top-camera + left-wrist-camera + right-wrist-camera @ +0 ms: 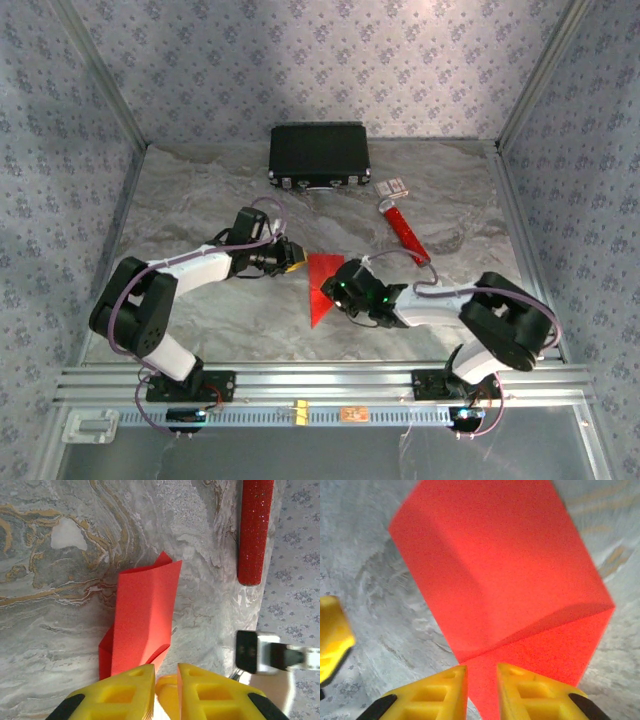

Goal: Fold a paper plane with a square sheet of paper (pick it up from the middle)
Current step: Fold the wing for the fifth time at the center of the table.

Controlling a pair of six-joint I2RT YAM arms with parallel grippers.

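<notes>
The square sheet of paper (pixel 322 285) is bright red and folded into a narrow pointed shape, lying mid-table between both arms. My left gripper (pixel 297 258) sits at its upper left corner. In the left wrist view the paper (pixel 145 615) has a raised creased flap. It ends at the left fingertip of that gripper (pixel 165 667), whose jaws stand narrowly apart with nothing between them. My right gripper (pixel 335 290) is over the paper's right side. Its jaws (pixel 482 667) stand slightly apart above the red paper (pixel 505 570), which shows through the gap.
A black case (pixel 318 155) stands at the back. A red tube with a white end (pixel 403 228) (pixel 255 530) lies to the right, with a small patterned box (pixel 392 187) beyond it. Metal rails (pixel 320 380) cross the near edge. The left gripper's yellow finger (pixel 332 635) shows in the right wrist view.
</notes>
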